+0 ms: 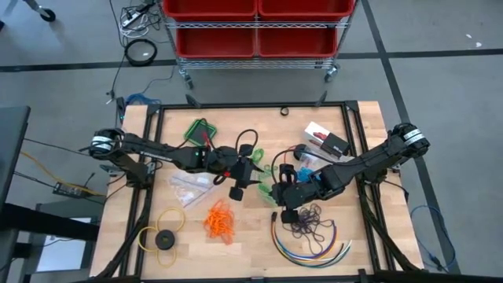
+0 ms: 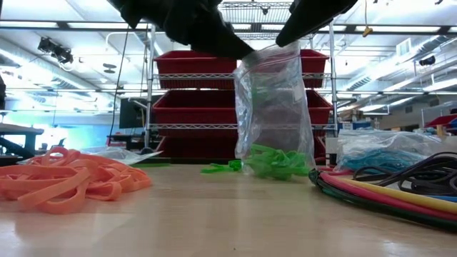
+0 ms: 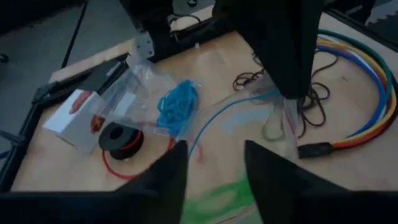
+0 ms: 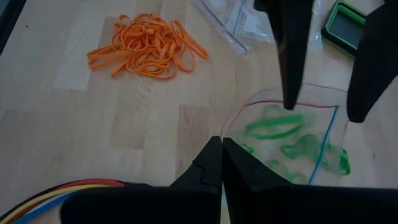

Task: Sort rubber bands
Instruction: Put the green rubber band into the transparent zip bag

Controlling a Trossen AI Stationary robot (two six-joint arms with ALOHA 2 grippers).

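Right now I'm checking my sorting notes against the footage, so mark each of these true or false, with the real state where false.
1. The green rubber bands lie inside a clear bag. True.
2. The orange rubber bands are already bagged. False: they lie loose on the bare table.
3. The right gripper is shut on the clear bag's edge. True.
4. The left gripper is shut. False: its fingers stand apart above the bag's mouth.
5. The blue rubber bands sit in a clear bag of their own. True.
6. The dark purple rubber bands lie beside the orange ones. False: they lie by the multicoloured cables.
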